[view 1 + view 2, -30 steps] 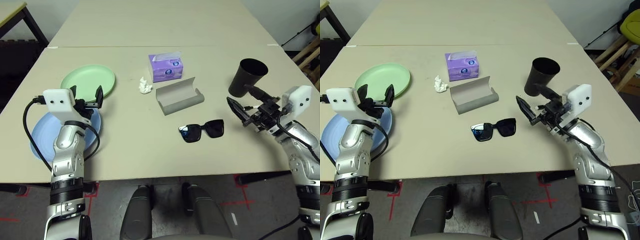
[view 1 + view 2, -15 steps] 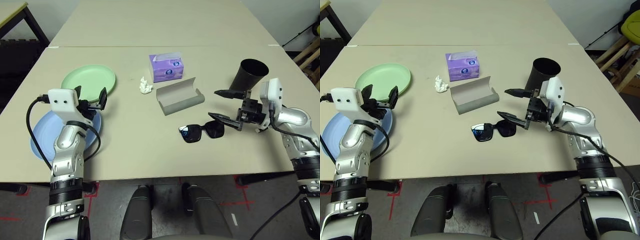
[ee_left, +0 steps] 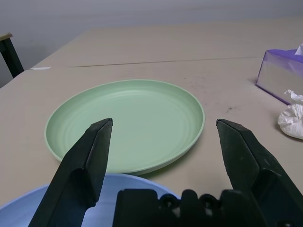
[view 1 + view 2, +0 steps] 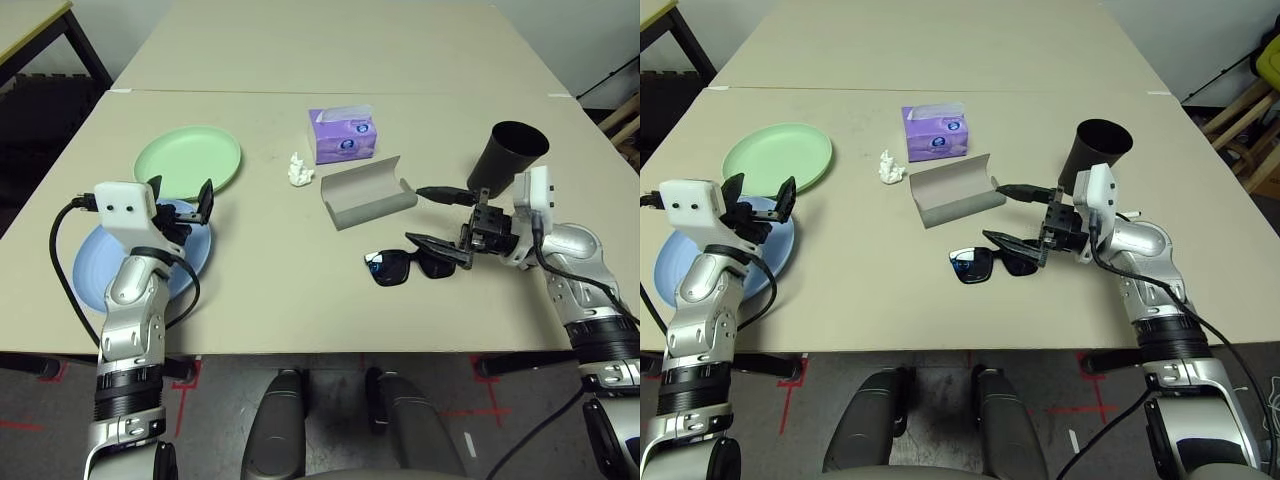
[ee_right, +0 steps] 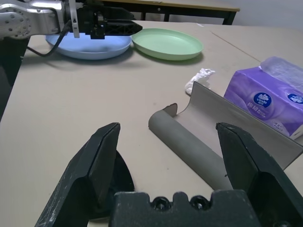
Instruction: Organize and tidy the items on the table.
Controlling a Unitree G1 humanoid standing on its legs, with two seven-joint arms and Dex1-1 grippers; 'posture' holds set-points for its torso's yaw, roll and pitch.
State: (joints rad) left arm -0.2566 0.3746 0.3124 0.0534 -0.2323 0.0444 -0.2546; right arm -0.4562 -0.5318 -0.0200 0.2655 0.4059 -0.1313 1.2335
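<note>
Sunglasses (image 4: 405,265) sit by right gripper's lower finger, jaws spread, not lined up for grab; left gripper (image 4: 178,197) spread, empty.

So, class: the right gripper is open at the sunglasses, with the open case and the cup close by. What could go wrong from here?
1. The right gripper is open beside the sunglasses; closing on a lens could smudge it or skid the pair away.
2. The black cup stands just behind that arm; a swing back might topple it.
3. The open glasses case lies near the upper finger and could get shoved.
</note>
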